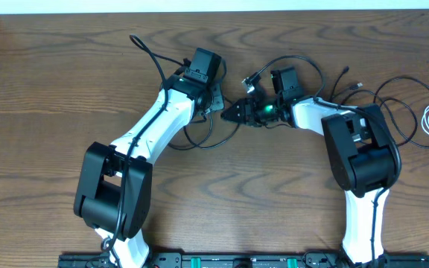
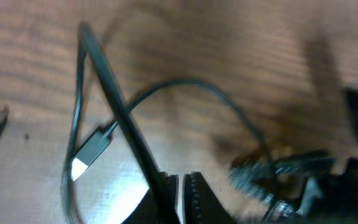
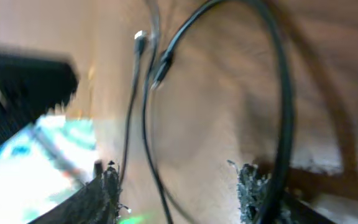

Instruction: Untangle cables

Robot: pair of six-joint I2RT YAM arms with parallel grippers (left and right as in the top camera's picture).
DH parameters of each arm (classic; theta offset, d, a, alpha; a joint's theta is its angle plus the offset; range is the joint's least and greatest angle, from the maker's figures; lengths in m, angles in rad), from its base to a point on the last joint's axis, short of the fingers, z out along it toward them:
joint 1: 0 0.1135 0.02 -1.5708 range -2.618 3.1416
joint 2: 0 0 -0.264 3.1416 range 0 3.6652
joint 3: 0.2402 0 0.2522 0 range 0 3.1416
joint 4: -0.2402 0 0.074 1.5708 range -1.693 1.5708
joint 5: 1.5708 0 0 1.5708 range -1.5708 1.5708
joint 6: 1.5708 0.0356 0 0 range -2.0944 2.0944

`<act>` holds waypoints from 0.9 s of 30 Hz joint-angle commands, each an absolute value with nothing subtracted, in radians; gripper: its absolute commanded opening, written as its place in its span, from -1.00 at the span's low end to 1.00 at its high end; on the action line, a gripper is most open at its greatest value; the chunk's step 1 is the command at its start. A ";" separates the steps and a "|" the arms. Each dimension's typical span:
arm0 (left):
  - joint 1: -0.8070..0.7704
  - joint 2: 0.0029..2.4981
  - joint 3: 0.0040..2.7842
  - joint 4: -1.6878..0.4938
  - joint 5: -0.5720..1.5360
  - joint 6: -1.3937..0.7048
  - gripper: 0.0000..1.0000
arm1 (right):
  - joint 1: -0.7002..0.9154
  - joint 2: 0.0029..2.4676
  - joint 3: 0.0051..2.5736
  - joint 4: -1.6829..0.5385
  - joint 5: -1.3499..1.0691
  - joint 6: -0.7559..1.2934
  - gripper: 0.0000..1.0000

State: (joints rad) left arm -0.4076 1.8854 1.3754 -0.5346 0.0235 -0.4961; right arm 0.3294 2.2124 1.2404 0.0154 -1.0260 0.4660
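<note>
Matt wood-grain table (image 1: 51, 89), smooth blk cables (image 2: 185, 83), glossy wht plastic arm shells (image 1: 155, 125).

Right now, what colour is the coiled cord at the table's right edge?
The thin coiled cord is white; overhead view shows it best.

Brown wood-grain table (image 1: 43, 97), pale strip beyond its far edge (image 1: 199, 4)
</note>
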 commanded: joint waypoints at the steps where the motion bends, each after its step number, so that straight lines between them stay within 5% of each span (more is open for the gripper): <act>1: -0.407 1.907 1.390 -0.505 0.010 -0.495 -0.66 | 0.326 2.263 1.213 0.010 -1.160 0.324 0.26; 7: -0.411 1.938 1.390 -0.477 0.011 -0.496 -0.44 | 0.330 2.263 1.213 0.014 -1.177 0.305 0.32; 13: -0.411 1.946 1.391 -0.472 0.010 -0.495 0.21 | 0.330 2.263 1.213 0.019 -1.117 0.306 0.34; 27: -0.204 1.678 1.401 -0.539 0.011 -0.496 0.29 | 0.359 2.263 1.213 0.073 -0.851 0.417 0.36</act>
